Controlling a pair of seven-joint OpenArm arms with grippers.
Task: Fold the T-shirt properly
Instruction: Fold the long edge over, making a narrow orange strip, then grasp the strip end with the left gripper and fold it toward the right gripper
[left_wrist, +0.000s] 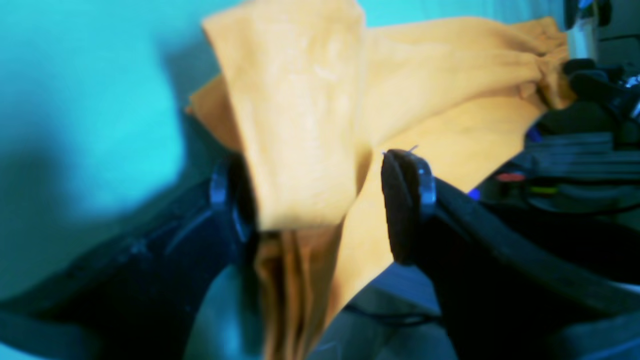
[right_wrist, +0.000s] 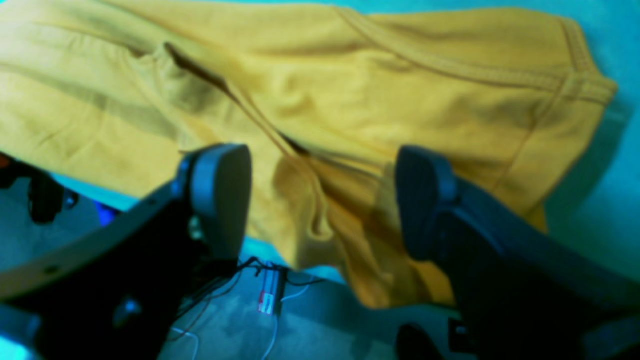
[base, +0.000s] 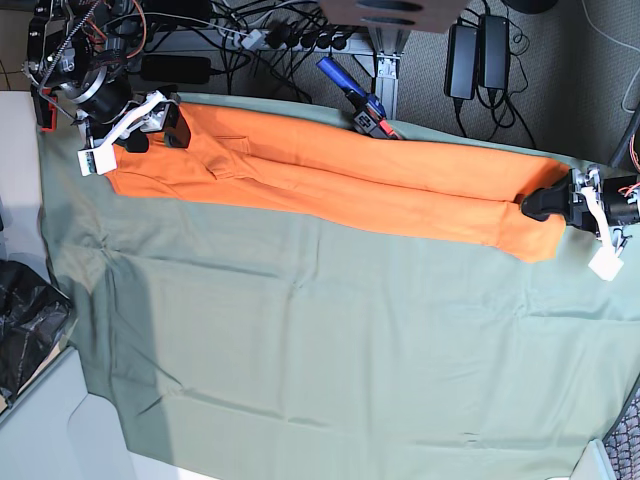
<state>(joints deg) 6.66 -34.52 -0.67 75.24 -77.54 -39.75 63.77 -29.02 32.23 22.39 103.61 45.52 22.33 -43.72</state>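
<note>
The orange T-shirt (base: 340, 185) lies in a long narrow band across the back of the table, from far left to far right. My right gripper (base: 150, 130) is at its left end. In the right wrist view this gripper (right_wrist: 322, 200) is open, its jaws wide apart on either side of a bunched fold of the shirt (right_wrist: 350, 90). My left gripper (base: 540, 205) is at the shirt's right end. In the left wrist view it (left_wrist: 320, 205) is open, with a fold of the shirt (left_wrist: 300, 125) hanging between the jaws against one finger (left_wrist: 235, 200).
The grey-green table cover (base: 330, 350) spreads over the whole table in front of the shirt. A blue-handled clamp (base: 360, 100) sits at the back edge beside the shirt. Cables and power bricks (base: 470, 50) lie behind the table. A black bag (base: 25, 310) is at the left.
</note>
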